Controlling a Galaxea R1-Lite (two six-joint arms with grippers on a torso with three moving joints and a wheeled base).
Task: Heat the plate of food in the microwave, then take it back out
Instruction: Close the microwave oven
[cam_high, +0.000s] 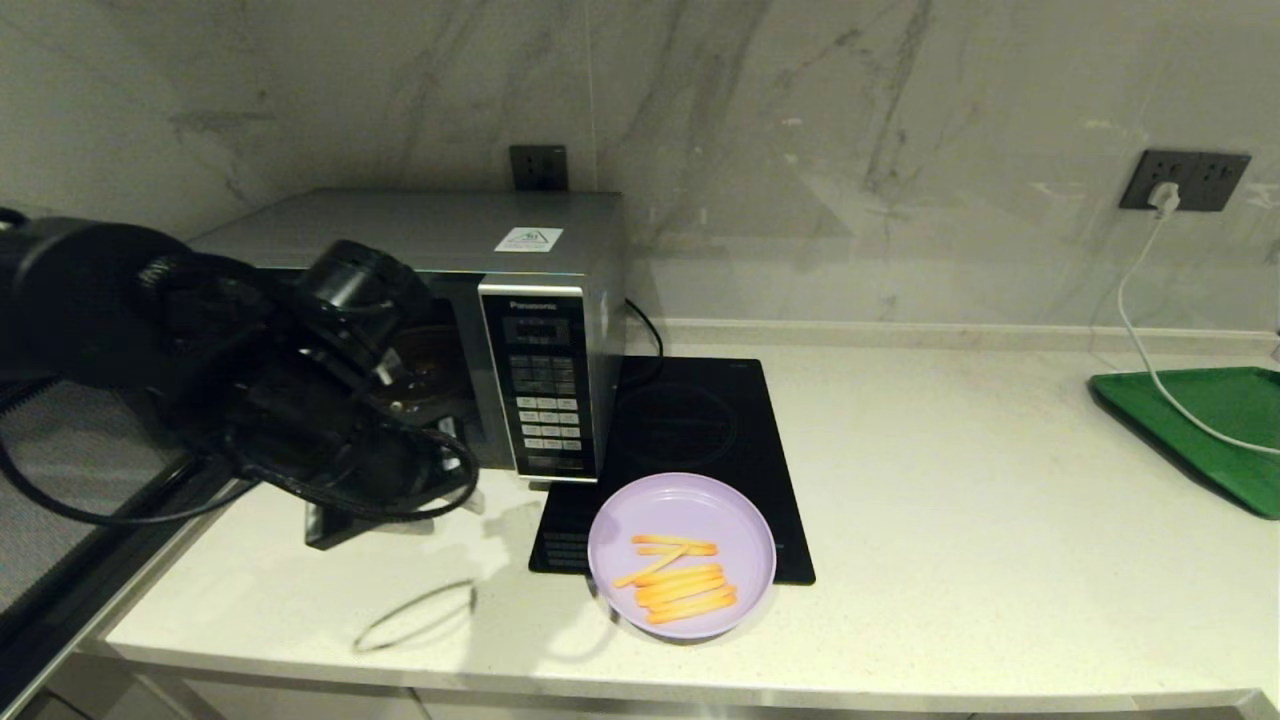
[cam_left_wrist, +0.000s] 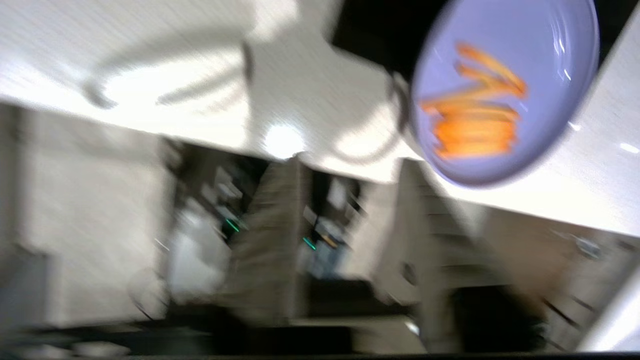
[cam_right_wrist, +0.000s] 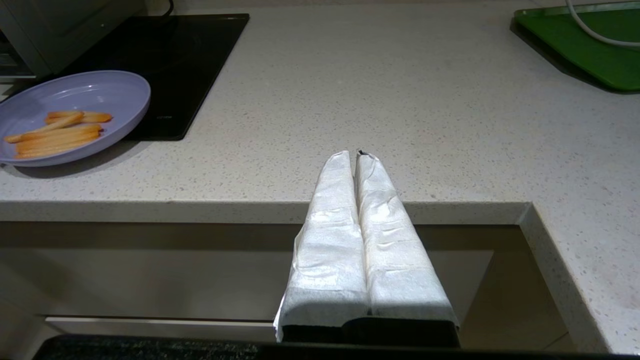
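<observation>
Sitting at the counter's (cam_high: 950, 560) front edge, your plate (cam_high: 682, 555) overlaps the near corner of the black hob (cam_high: 700, 430), just beside the microwave's (cam_high: 545, 300) button panel; I judge that spot keeps it within easy reach of the oven mouth. It holds a small heap of orange-yellow fries (cam_high: 680, 580), bunched on the side nearest you, with the rest of the dish bare. Nothing grips the plate. The microwave door appears swung open to the left, and its cavity (cam_high: 430, 365) shows a dark turntable with no food on it, so loading is still ahead by my reading. Your left arm (cam_high: 250, 390) hangs in front of that opening; its pincer is partly open and has hold of nothing. Your right pincer (cam_right_wrist: 357, 155) waits low at the counter's front edge, well apart from the plate, its two padded fingers (cam_right_wrist: 330, 235) pressed together on nothing. Farther right lies a green tray (cam_high: 1200, 430) with a white cable (cam_high: 1140, 330) trailing across it.
</observation>
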